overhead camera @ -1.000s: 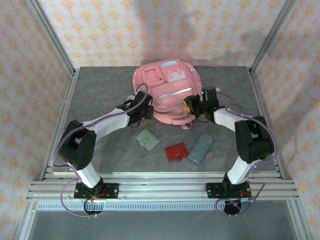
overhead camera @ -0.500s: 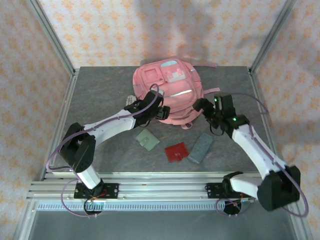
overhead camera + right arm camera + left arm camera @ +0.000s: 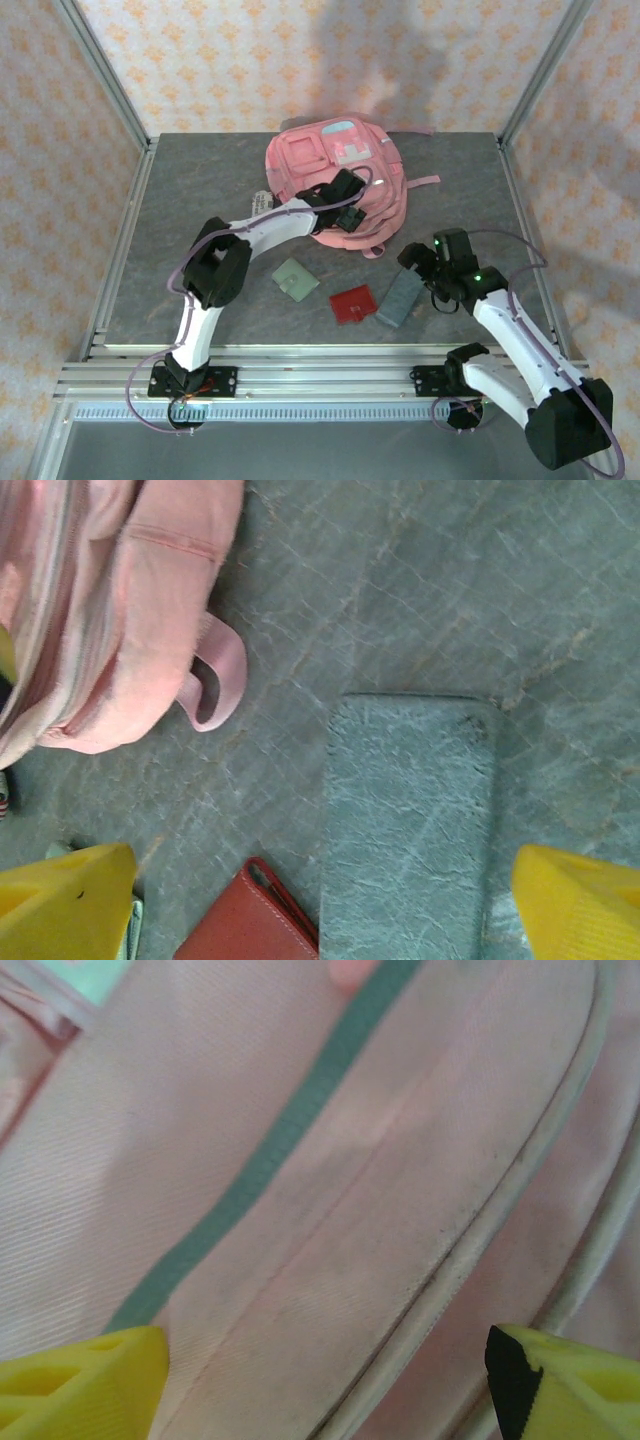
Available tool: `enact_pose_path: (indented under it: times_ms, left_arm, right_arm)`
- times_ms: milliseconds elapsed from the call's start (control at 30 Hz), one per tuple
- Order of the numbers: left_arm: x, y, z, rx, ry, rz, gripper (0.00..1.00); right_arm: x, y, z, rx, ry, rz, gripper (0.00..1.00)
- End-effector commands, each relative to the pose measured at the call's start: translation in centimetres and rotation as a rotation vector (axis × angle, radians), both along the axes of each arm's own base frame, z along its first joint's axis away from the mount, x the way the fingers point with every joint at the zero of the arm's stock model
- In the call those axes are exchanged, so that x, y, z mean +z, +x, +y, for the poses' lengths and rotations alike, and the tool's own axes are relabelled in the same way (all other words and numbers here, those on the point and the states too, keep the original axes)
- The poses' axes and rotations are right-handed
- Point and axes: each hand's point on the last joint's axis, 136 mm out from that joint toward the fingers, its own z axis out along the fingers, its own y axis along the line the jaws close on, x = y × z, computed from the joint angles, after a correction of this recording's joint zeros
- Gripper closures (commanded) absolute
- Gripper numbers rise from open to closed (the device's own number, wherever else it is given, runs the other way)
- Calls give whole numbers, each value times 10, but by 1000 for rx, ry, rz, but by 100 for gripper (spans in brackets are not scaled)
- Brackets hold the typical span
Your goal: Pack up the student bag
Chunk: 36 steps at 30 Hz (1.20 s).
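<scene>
Your right end effector, wide open, hangs over the grey pouch, red wallet just beside it — drop off-centre and you may pinch both. The bag lies under your left end effector, also wide — pressing down could shove it.

— What sort of place is this?
— It looks like a robot test lab, not a home. A left arm and a right arm are bolted to a metal rail at the edge of a grey worktop.
— But the walls have pretty flower paper.
— They are flat panels held between bare metal posts, like a box built round the worktop.
</scene>
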Motion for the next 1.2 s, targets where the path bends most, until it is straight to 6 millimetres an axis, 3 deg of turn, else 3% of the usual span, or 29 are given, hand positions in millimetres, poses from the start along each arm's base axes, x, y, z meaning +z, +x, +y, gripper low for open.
enact_pose_path:
  times_ms: [0, 100, 133, 233, 367, 500, 700, 833, 1033, 1167]
  left_arm:
    - [7, 14, 9, -20, 145, -52, 15]
    - [-1, 28, 11, 8, 197, -85, 21]
    - [-3, 32, 11, 14, 213, -94, 30]
    - [-10, 39, 9, 9, 230, -102, 69]
    - [-12, 45, 5, -5, 212, -101, 100]
    - [12, 52, 4, 7, 181, -130, 100]
    - [94, 63, 5, 51, 73, -228, 100]
    - [139, 67, 10, 80, 13, -286, 100]
    - [177, 70, 13, 112, -42, -354, 100]
    - [194, 76, 18, 145, -73, -380, 100]
  right_arm:
    - [-1, -7, 1, -12, 19, 2, 6]
    - [-2, -10, 2, -13, 33, 4, 6]
    - [-2, -11, 3, -11, 40, 4, 7]
    - [-4, -14, 7, -1, 58, 12, 8]
    - [-10, -20, 10, 14, 63, 33, 8]
    - [-13, -25, 10, 24, 59, 51, 9]
    - [-28, -44, 2, 25, -36, 150, 0]
    - [-34, -50, 11, 47, -57, 154, 0]
    - [-49, -49, 43, 98, -72, 170, 0]
    - [-66, -53, 51, 98, -143, 216, 0]
